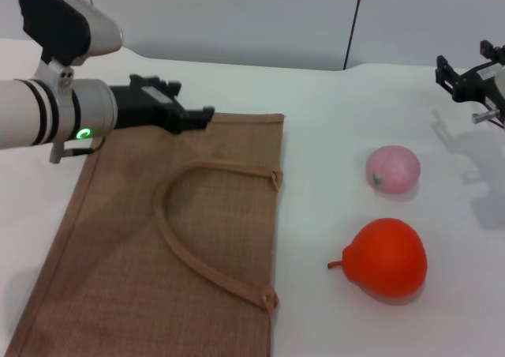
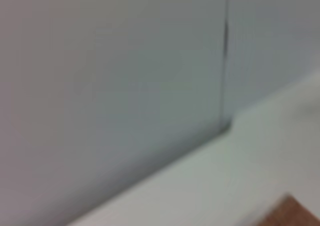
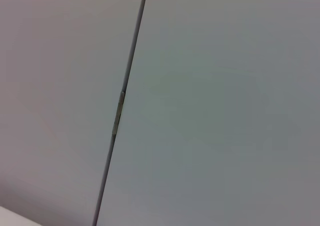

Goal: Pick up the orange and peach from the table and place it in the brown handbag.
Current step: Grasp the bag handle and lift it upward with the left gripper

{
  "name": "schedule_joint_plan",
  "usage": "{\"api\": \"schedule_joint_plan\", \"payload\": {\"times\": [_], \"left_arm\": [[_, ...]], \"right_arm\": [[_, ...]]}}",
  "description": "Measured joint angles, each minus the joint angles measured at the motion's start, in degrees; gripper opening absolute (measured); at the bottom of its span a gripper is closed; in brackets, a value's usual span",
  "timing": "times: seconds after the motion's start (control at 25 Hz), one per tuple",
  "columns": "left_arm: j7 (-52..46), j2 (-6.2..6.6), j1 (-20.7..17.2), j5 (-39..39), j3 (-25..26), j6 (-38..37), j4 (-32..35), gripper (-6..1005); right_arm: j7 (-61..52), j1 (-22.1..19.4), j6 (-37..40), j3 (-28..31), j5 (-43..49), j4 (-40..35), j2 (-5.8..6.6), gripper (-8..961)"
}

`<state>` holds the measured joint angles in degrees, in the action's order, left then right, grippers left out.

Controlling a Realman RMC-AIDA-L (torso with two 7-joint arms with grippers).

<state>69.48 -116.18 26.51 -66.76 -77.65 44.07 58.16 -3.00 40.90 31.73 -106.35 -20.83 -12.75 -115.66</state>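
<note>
The orange (image 1: pixel 388 257) is lying on the white desk (image 1: pixel 331 96) toward my right side, its small stem tip pointing at the brown handbag (image 1: pixel 158 246), with nothing touching it. The peach (image 1: pixel 393 169) is sitting just behind it, farther from me, close to it but apart. The handbag is lying flat to my left of both fruits, its mouth edge facing them and one looped handle (image 1: pixel 207 232) resting on top of the fabric.

My left tool (image 1: pixel 197 118) is hanging at the bag's far corner, dark fingers pointing along the rear edge; they are open and are not pinching the fabric. My right tool (image 1: pixel 465 77) is hovering over the far right of the desk, well behind the peach, holding nothing; its fingers are showing as dark prongs, spread open.

I am judging that neither fruit has been picked up yet. To do this well, I should be bringing my right tool down over the orange from above, spanning its widest part so the glossy skin does not squirt out, and keeping clear of the peach. The flat bag needs its mouth lifted by my left tool before anything goes in.
</note>
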Motion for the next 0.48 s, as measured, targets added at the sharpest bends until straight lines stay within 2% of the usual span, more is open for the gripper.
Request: {"api": "schedule_joint_plan", "payload": {"times": [0.24, 0.48], "left_arm": [[-5.0, -0.02, 3.6, 8.0, 5.7, 17.4, 1.2, 727], [-6.7, -0.03, 6.8, 15.1, 9.5, 27.3, 1.6, 723]], "right_arm": [[0.0, 0.2, 0.0, 0.0, 0.0, 0.0, 0.00, 741], [0.0, 0.2, -0.1, 0.0, 0.0, 0.0, 0.00, 741]]}}
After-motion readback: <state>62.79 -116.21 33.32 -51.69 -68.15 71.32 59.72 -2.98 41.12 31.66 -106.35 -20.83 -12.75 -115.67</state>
